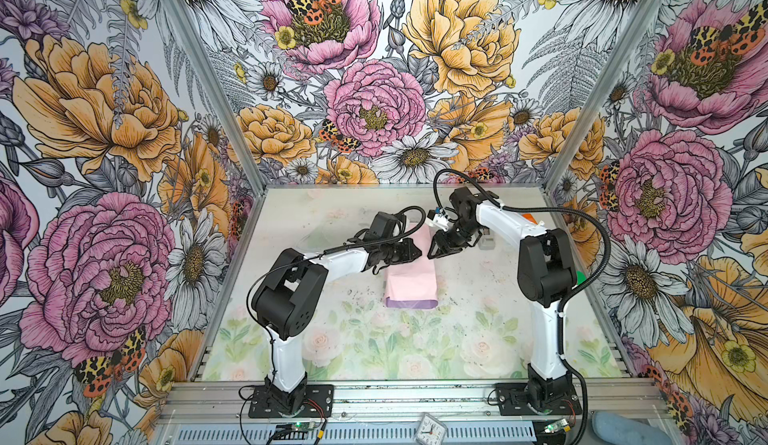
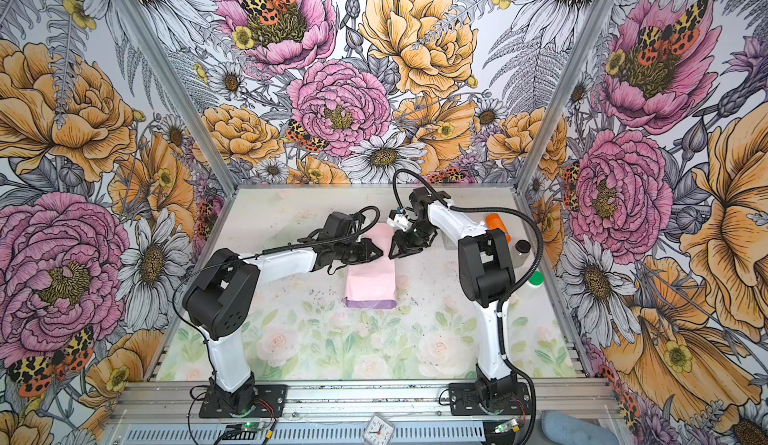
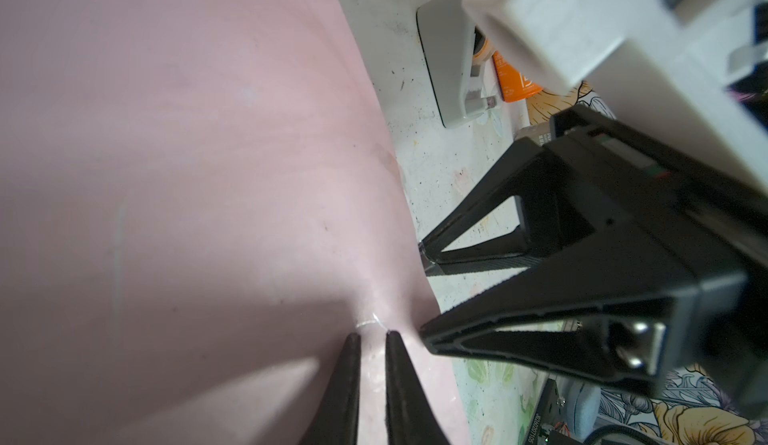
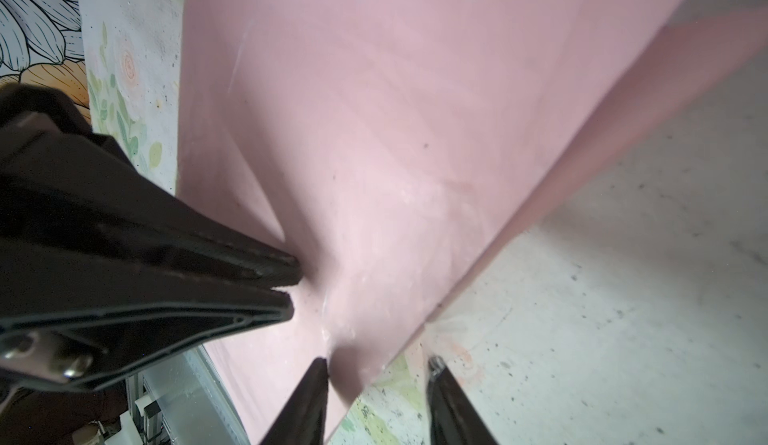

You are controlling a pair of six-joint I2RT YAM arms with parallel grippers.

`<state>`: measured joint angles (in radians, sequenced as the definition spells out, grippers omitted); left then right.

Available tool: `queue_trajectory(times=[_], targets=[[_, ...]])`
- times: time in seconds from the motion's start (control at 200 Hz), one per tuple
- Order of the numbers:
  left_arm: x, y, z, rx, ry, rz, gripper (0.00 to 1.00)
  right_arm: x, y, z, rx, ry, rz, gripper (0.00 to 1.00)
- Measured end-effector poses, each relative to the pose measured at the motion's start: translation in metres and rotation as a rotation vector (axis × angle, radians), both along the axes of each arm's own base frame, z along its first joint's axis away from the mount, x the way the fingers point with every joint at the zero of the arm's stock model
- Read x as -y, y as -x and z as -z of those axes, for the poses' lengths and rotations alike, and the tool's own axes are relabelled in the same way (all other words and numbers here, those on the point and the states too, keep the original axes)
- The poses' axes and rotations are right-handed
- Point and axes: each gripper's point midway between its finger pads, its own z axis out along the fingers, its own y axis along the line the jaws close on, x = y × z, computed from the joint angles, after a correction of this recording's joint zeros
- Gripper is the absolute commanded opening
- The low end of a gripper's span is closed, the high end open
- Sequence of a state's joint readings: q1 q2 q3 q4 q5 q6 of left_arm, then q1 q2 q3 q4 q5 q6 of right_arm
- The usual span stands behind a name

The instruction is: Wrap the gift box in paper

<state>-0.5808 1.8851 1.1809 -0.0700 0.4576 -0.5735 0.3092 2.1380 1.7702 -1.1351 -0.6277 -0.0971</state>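
1. At mid-table in both top views, the paper [image 1: 409,285] lies pink face up. It is folded into a long raised packet, with a lilac strip along its near edge. The gift box is not visible and probably sits underneath.
2. The left gripper [image 3: 372,335] has its jaws almost together, tips pressing on the pink face. Whether they pinch anything cannot be told.
3. The right gripper [image 4: 378,364] has its jaws apart, straddling the paper's side edge and holding nothing.
4. The sheet looks thin, light and limp, and apt to crease or tear. It is best taken at a free edge while the other arm pins it.
5. By the right wall stand an orange bottle [image 2: 496,225], a dark-lidded jar [image 2: 523,247] and a green-capped container [image 2: 536,277]. Their contents cannot be seen.
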Motion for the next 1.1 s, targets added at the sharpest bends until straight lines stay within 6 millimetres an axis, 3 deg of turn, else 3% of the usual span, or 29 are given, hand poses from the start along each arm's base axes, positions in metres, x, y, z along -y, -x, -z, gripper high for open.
queue_trajectory(times=[0.17,0.49,0.845,1.101], targets=[[0.000,0.000,0.000,0.000,0.000,0.000,0.16,0.005,0.007,-0.008,0.017,0.013,0.002,0.37],[0.000,0.000,0.000,0.000,0.000,0.000,0.15,0.013,0.018,-0.060,0.130,-0.019,0.014,0.28],[0.000,0.000,0.000,0.000,0.000,0.000,0.15,0.010,0.025,-0.060,0.108,-0.044,0.009,0.02],[0.000,0.000,0.000,0.000,0.000,0.000,0.15,0.004,0.021,-0.068,0.117,-0.082,0.001,0.00]])
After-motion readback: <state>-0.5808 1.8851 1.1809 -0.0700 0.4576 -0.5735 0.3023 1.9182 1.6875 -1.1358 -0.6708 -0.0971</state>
